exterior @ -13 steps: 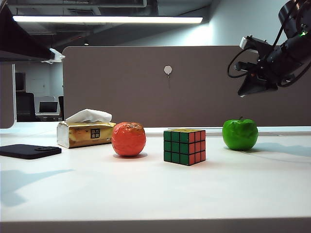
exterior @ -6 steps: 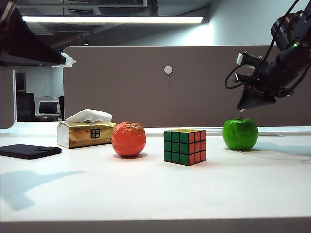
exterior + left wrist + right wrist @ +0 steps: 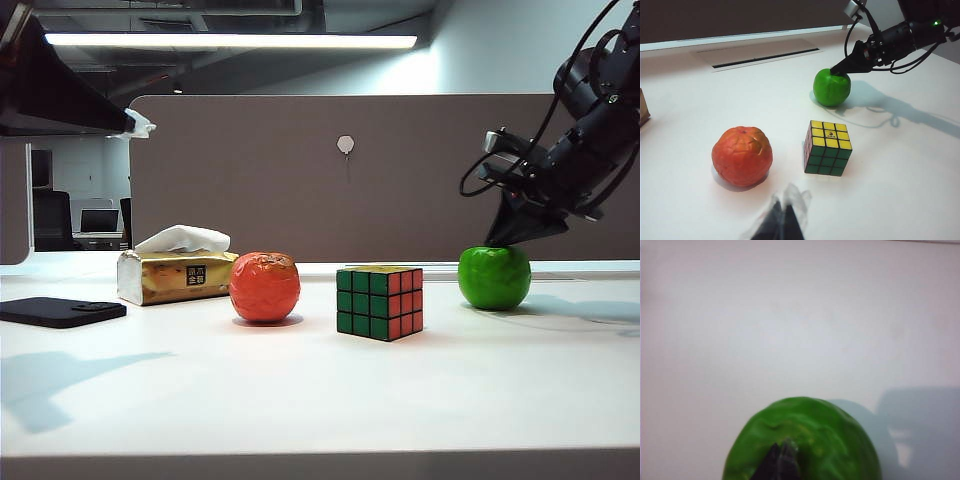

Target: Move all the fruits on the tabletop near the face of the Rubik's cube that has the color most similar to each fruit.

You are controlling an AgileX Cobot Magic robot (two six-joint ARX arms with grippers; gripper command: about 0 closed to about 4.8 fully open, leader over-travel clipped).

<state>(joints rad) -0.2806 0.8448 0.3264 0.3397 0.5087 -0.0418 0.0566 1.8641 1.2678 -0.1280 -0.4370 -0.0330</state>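
Right tool (image 3: 512, 235) sits at the green apple's (image 3: 494, 277) top, right of the Rubik's cube (image 3: 379, 302); looks closed, grip on the apple unclear. Left tool (image 3: 781, 222) looks closed, away from the cube. Orange fruit (image 3: 265, 287) on desk (image 3: 320, 400) left of cube.

The exterior view looks low and level across the desk (image 3: 300, 400). The left wrist view looks down from higher, sharing the cube (image 3: 826, 148) and both fruits. The right wrist view is very close above the green apple (image 3: 805, 440)

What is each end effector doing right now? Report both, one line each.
Left end effector: raised above the table near the orange-red fruit, holding nothing; shut.
Right end effector: at the green apple's top; looks shut, but grip cannot be told.
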